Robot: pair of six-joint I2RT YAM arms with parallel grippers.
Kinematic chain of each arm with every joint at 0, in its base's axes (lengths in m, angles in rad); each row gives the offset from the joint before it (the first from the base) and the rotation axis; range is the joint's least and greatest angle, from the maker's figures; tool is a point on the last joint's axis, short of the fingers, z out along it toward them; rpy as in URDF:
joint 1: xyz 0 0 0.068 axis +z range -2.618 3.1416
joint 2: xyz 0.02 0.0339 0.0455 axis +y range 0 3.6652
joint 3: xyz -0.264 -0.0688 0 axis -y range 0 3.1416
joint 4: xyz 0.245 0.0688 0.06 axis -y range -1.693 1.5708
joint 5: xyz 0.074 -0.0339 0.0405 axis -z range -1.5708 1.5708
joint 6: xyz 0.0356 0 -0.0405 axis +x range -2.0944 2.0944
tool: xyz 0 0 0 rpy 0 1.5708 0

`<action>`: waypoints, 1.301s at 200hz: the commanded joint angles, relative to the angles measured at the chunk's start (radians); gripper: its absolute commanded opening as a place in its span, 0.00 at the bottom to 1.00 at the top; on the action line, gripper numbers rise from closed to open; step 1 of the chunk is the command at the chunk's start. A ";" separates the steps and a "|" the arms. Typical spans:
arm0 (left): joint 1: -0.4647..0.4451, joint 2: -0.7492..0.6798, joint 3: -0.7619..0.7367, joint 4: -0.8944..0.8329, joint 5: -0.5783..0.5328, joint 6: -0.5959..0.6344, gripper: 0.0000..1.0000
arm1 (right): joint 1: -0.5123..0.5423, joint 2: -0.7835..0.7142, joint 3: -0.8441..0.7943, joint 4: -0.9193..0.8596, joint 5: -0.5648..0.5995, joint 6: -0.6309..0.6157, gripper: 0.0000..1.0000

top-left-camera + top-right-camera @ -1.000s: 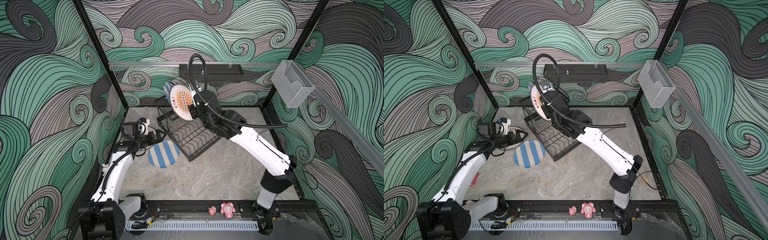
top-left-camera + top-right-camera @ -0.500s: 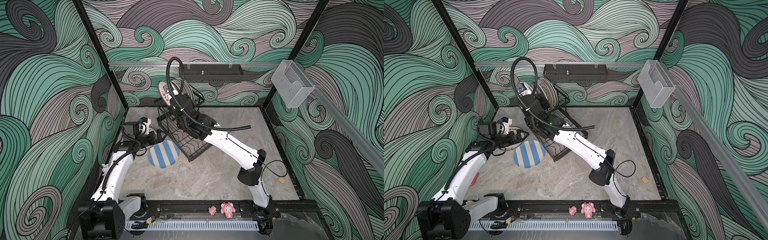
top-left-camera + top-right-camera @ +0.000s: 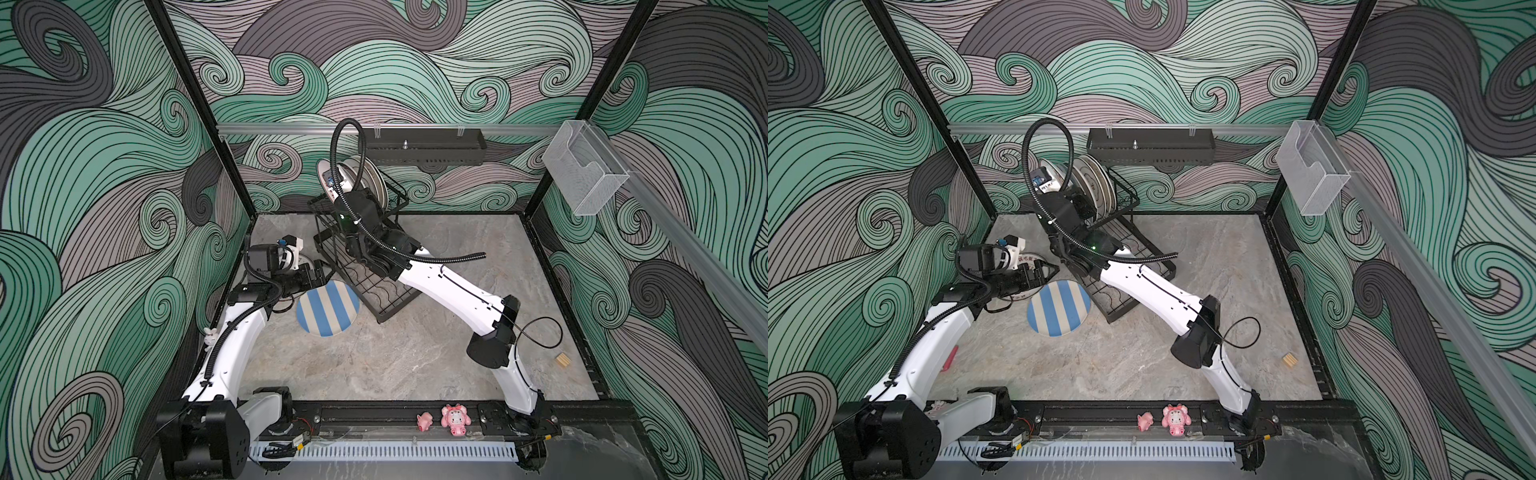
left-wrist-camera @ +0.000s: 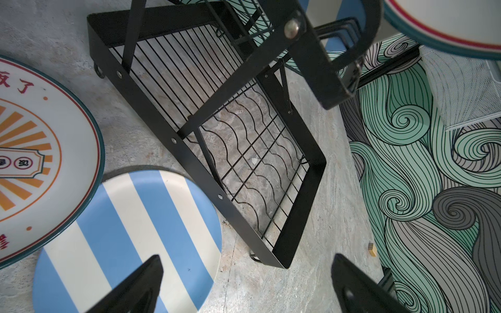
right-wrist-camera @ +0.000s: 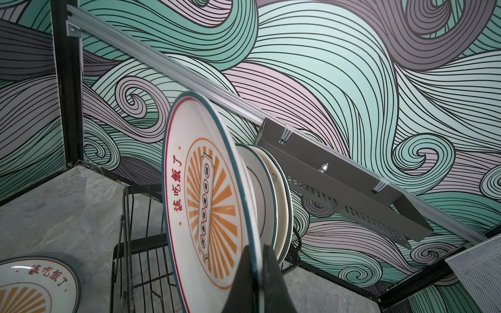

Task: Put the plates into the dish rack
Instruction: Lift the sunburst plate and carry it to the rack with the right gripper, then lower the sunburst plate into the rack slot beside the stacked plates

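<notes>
My right gripper [image 5: 259,273] is shut on the rim of an orange-sunburst plate [image 5: 206,206]. It holds the plate upright over the raised basket of the black dish rack [image 3: 386,299], right beside several plates [image 5: 271,195] standing there. In both top views the right wrist hides the fingers. A blue-cream striped plate [image 3: 328,307] lies flat on the table against the rack's lower tray [image 4: 298,216]. A second sunburst plate [image 4: 40,151] lies beside it. My left gripper [image 4: 246,260] hovers open over the striped plate's edge with nothing between its fingers [image 4: 141,284].
A black perforated shelf [image 3: 422,145] hangs on the back wall above the rack. A white mesh basket [image 3: 582,174] is fixed to the right rail. A small wooden block [image 3: 562,360] lies at the right edge. Two pink toys [image 3: 455,419] sit on the front rail.
My right arm has swung the sunburst plate left and back, from in front of the rack to beside the plates standing in the upper basket. The left arm has barely moved.
</notes>
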 commanded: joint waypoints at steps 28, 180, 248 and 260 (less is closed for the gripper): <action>-0.008 0.002 0.003 0.013 0.022 -0.004 0.99 | -0.021 0.008 -0.012 0.145 0.068 -0.032 0.00; -0.011 0.002 0.000 0.012 0.024 -0.005 0.99 | -0.034 0.037 -0.014 0.021 0.052 0.098 0.00; -0.013 -0.001 0.002 0.004 0.023 -0.002 0.99 | -0.034 0.062 0.004 0.009 0.051 0.106 0.00; -0.013 -0.001 0.001 0.003 0.021 0.000 0.99 | -0.036 0.076 0.023 -0.009 0.046 0.114 0.00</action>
